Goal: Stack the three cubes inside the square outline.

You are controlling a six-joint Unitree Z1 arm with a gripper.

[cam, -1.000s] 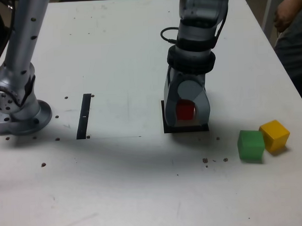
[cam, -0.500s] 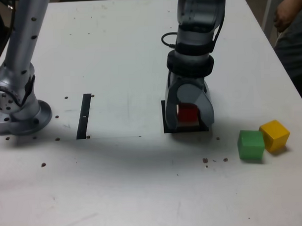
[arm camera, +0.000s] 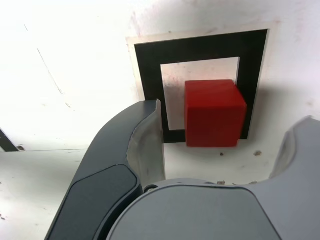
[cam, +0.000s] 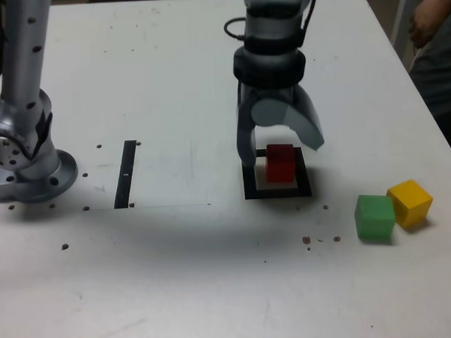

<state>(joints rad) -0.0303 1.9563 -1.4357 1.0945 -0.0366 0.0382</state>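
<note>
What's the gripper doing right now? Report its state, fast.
Gripper: open, holding nothing; the red cube sits free in the square outline between its fingers.

I can read no text, label, brand, number or sign in either view. The cubes, table and arm show no lettering that I can make out.

Fingers (cam: 313, 136) flank red cube (cam: 280, 163); above seemingly clear.
</note>
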